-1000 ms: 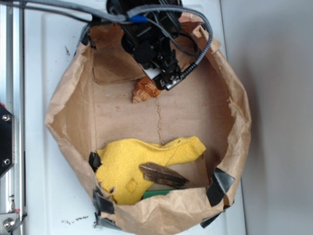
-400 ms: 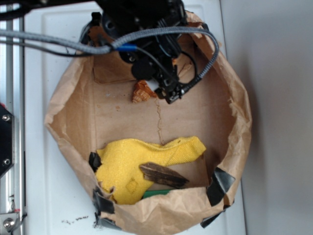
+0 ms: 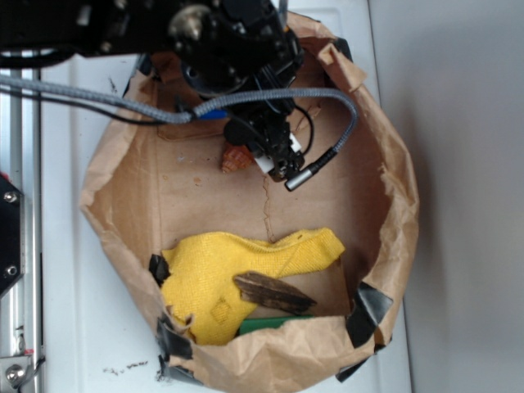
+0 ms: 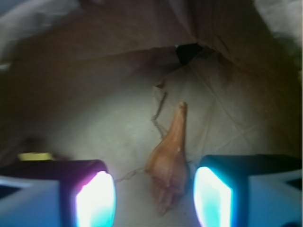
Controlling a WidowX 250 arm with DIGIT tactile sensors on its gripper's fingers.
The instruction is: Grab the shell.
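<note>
The shell (image 4: pixel 171 153) is lying near the bag's (image 3: pixel 393 221) back edge, between the spread fingers (image 4: pixel 214 197) but nearer the right one, looking light, rigid and chippable, best pinched across its knobby whorl, though the arm is hiding most of it from outside.

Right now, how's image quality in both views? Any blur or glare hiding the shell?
Wrist: soft focus, dim bag interior, fingers glow with blown-out glare, but the shell reads clearly between them. Exterior: evenly lit and fairly sharp; the gripper and its cable cover most of the shell.
</note>
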